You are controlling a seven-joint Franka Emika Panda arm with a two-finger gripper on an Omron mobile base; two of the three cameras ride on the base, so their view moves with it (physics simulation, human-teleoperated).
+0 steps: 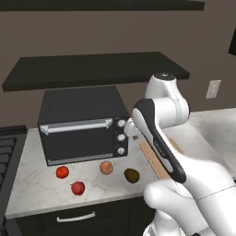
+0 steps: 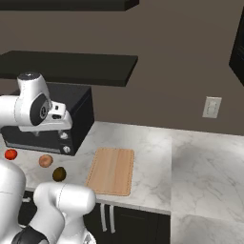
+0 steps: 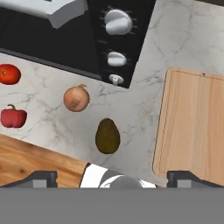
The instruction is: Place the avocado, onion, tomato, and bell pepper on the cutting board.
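We observe a white marble counter [image 2: 152,157] carrying a black toaster oven [image 1: 83,124] and a bare cutting board [image 2: 111,170]. Lying directly on the counter, apart from each other, are the tomato [image 3: 9,74], bell pepper [image 3: 13,117], onion [image 3: 76,98] and avocado [image 3: 107,136].

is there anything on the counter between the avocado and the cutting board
Nothing visible. The avocado lies on bare marble beside the cutting board, with an open strip of counter between them. The onion sits on its far side, and the board's surface is bare.
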